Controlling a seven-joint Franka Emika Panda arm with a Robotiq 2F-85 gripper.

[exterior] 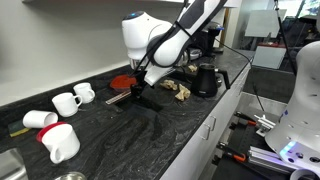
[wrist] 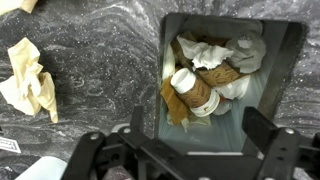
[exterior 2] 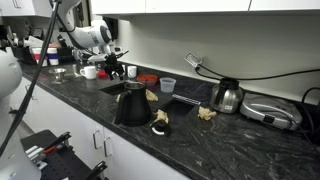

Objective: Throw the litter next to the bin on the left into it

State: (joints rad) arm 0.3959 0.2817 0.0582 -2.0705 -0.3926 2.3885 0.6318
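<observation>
Litter (wrist: 205,52) inside the bin (wrist: 286,70), end effector (wrist: 195,130) open.
The white crumpled wad lies among paper cups (wrist: 190,90) and brown scraps (wrist: 176,106). Above the bin, the jaws are spread wide and hold nothing. A cream crumpled piece (wrist: 30,80) rests on the dark surface (wrist: 100,50) beside the bin.

The tool (wrist: 200,150) points downward, jaws spread apart.

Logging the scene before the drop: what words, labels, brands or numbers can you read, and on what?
No text can be read in any view.
Cups in the bin: no legible print.
Pale tag at the wrist view's edge: too small and blurred.
</observation>
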